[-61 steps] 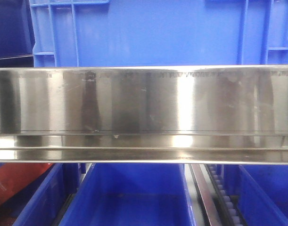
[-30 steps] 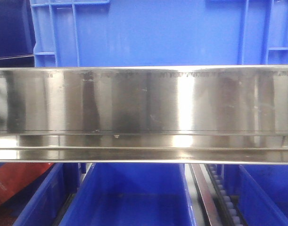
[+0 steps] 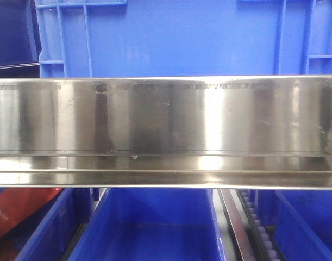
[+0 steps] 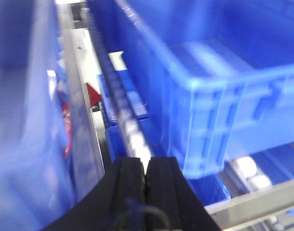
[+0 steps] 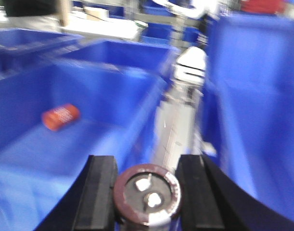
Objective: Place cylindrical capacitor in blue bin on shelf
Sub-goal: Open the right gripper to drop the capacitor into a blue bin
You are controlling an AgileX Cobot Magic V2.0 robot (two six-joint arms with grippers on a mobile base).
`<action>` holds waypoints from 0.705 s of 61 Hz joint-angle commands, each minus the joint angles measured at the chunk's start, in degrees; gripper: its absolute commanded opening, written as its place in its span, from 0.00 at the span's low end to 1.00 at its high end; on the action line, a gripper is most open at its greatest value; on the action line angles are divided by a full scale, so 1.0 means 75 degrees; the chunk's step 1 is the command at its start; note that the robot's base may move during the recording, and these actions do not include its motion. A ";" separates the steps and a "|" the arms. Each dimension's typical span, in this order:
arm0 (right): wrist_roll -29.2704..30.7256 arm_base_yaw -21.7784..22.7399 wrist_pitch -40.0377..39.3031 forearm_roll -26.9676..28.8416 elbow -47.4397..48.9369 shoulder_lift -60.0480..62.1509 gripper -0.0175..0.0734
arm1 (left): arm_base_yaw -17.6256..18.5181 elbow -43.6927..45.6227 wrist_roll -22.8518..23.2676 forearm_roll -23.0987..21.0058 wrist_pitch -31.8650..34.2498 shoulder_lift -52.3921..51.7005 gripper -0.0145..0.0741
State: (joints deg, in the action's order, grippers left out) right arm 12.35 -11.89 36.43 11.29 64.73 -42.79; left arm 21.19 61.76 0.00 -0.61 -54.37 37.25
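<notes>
Fingers of black right gripper [image 5: 147,179] clamp dark-red cylindrical capacitor [image 5: 146,195] at six o'clock; seemingly rigid, light, slick, best held mid-body. Black left gripper [image 4: 147,169] pressed together, empty.

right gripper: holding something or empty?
Holding. The cylindrical capacitor, terminal end toward the camera, sits between the right gripper fingers, touching both black pads.

1. Left tool [image 4: 147,169]: jaws fully closed, black pads [image 4: 131,180] pressed face to face, nothing between them.
2. Right tool [image 5: 147,175]: black fingers [image 5: 101,192] spread apart and clamped on either side of a round capacitor [image 5: 147,195], which shows its terminal end to the wrist camera.
3. Both wrist views are blurred; only the finger ends of each tool show.
</notes>
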 commanded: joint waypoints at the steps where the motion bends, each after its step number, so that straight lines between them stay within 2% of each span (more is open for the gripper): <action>1: 0.0291 -0.0449 -0.0047 -0.0002 0.0857 -0.0808 0.01 | -0.0114 -0.0301 0.0093 -0.0039 0.0187 -0.0361 0.04; 12: 0.0516 -0.1565 0.0812 -0.0002 0.2894 -0.2838 0.01 | -0.0130 -0.0580 0.0093 -0.0087 0.0170 -0.0616 0.04; 19: 0.0516 -0.2021 0.1418 -0.0002 0.4151 -0.4129 0.01 | -0.0130 -0.0580 0.0093 -0.0087 0.0170 -0.0616 0.04; 32: 0.0485 -0.2146 0.2690 -0.0002 0.5948 -0.6205 0.01 | -0.0130 -0.0572 0.0093 -0.0092 0.0156 -0.0616 0.04; 43: 0.0485 -0.2146 0.3359 -0.0002 0.6614 -0.7607 0.01 | -0.0130 -0.0572 0.0093 -0.0105 0.0141 -0.0616 0.04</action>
State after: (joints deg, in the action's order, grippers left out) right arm 15.83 -27.84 59.97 11.63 112.47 -96.33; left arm 20.29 57.51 0.00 -0.72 -54.06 32.92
